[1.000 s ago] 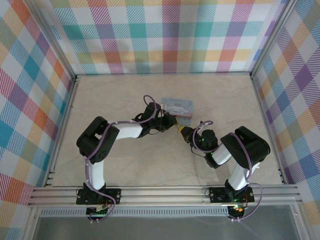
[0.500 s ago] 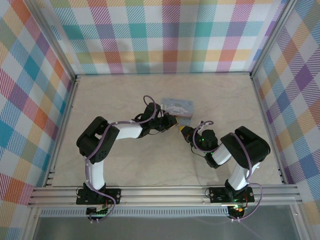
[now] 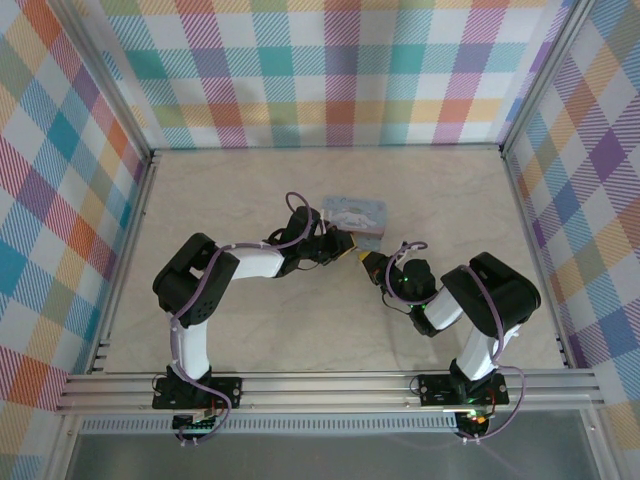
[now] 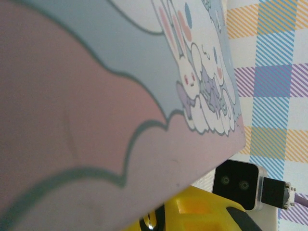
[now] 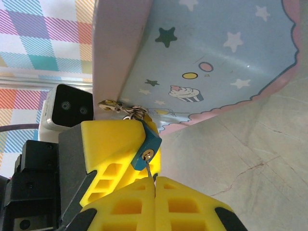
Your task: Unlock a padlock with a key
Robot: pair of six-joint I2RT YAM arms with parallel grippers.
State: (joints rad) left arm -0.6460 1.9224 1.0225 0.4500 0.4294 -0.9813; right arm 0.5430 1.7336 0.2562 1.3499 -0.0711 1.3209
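Near the middle of the marbled table (image 3: 200, 200), the padlock (image 5: 146, 150) is hung at the near corner of the tin (image 5: 216, 62) and clamped by the left gripper (image 3: 342, 242). The key (image 5: 149, 169), pinched in the closed right gripper (image 5: 155, 183), appears seated in the keyhole; a turn is judged next.

Pale blue tin (image 3: 355, 212) with a pink scalloped edge, stars and a white cartoon rabbit; blue padlock (image 5: 146, 144); yellow gripper fingers (image 5: 187, 202); pastel plaid walls (image 3: 330, 70); cream marbled table (image 3: 250, 190)
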